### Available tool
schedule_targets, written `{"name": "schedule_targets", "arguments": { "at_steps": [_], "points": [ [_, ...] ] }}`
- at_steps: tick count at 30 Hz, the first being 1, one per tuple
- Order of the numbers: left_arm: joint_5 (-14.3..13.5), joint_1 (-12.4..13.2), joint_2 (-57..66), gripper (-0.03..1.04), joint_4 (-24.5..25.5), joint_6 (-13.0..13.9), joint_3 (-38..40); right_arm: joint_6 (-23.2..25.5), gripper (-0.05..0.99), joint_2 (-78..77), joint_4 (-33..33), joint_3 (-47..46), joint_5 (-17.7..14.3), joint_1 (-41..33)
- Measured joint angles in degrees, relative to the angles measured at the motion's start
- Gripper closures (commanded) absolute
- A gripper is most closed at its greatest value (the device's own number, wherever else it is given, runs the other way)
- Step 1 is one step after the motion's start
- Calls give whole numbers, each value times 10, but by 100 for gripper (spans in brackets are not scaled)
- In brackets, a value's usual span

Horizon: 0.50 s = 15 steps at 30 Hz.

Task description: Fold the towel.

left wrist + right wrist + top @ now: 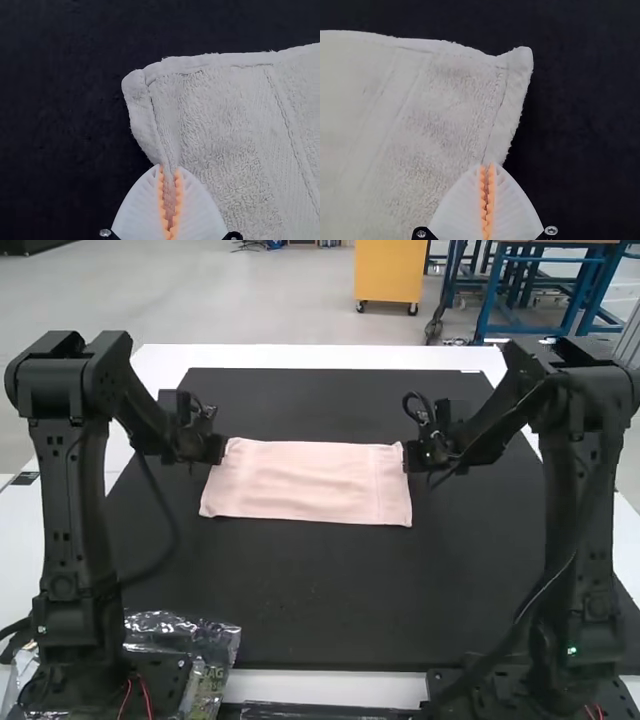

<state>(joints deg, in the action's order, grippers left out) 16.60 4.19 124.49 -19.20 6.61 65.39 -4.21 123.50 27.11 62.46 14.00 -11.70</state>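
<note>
Two arms bent inward over a towel

The left arm and right arm rise upright, then bend at raised elbows, their forearms sloping down and inward. The towel lies spread as a wide rectangle on the black mat, between the grippers. The left gripper pinches its left edge near a corner; the right gripper pinches the right edge.

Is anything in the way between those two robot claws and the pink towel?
Nothing visible: the left gripper pinches the pink towel at one end, and the right gripper pinches it at the other. The crumpled plastic bag lies off by the left arm's base, not between them.
</note>
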Motion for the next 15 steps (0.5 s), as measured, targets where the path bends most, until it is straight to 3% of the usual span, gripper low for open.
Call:
{"name": "schedule_targets", "arguments": {
  "at_steps": [15],
  "points": [
    [27, 11, -104, 99, 57, 19, -67, 8, 96, -110, -22, -73, 23, 14]
  ]
}}
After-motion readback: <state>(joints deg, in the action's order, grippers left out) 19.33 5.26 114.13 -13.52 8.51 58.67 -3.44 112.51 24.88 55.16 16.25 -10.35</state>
